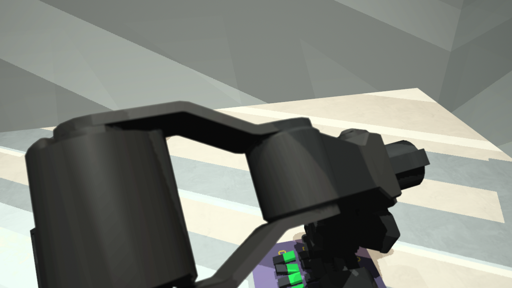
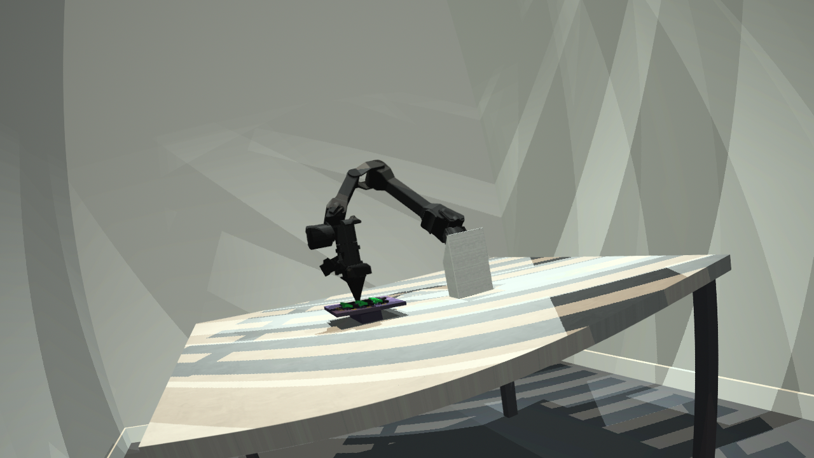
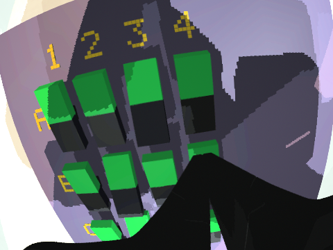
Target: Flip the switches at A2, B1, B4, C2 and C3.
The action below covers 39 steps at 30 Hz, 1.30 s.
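Observation:
The purple panel (image 1: 261,275) (image 2: 396,304) (image 3: 270,31) carries rows of green-and-black rocker switches. My gripper (image 2: 358,299) (image 3: 202,163) is shut and empty, pointing down. Its tip is at B4 (image 3: 204,148) in the wrist view, covering all but the green far end; whether it touches is unclear. A2 (image 3: 94,94), B1 (image 3: 81,180) and C2 (image 3: 137,223) show green on their far halves. C2 is partly covered and C3 is hidden behind the fingers. I cannot tell surely which ends are raised. In the top view the arm hides the fingertips.
A1 (image 3: 60,104), A3 (image 3: 143,83) and A4 (image 3: 193,76) stand around A2. B2 (image 3: 119,171) and B3 (image 3: 159,171) lie left of the fingertips. C1 (image 3: 105,230) is at the lower left. A grey block (image 2: 469,264) stands by the arm's base on the table (image 2: 318,392).

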{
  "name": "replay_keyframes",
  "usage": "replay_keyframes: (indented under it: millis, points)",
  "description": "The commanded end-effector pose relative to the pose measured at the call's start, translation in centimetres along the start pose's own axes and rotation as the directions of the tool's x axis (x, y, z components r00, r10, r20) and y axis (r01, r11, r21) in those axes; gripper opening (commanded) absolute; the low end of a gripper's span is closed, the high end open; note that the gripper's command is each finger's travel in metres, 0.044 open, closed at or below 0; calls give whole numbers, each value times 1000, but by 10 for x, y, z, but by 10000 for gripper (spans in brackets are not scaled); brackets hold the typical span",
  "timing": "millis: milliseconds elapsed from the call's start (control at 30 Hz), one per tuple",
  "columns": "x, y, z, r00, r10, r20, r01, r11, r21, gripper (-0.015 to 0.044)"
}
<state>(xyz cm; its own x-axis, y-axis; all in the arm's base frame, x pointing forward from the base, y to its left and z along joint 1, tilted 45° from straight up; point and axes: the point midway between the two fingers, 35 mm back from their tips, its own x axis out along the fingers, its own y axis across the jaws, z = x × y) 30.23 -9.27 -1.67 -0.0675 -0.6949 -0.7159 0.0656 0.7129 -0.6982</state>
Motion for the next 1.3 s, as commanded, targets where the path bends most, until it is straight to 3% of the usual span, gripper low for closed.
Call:
replay_keyframes:
  millis: [0, 100, 267, 433, 667, 800, 933, 1267]
  points:
    - [1, -1, 0, 1000, -6, 1, 6, 1000, -3, 0]
    - [-3, 0, 0, 1000, 0, 1, 0, 1000, 0, 0]
    - [-64, 0, -2, 1000, -3, 27, 3, 1000, -3, 0]
    - [-64, 2, -4, 1000, -2, 27, 2, 1000, -4, 0]
    - [-62, 41, -61, 1000, -1, 25, 1, 1000, -5, 0]
    - [-60, 41, -61, 1000, -1, 27, 1, 1000, -5, 0]
    - [-29, 41, -61, 999, -2, 50, 2, 1000, -5, 0]
    - [-17, 41, -61, 999, -3, 52, 3, 1000, -5, 0]
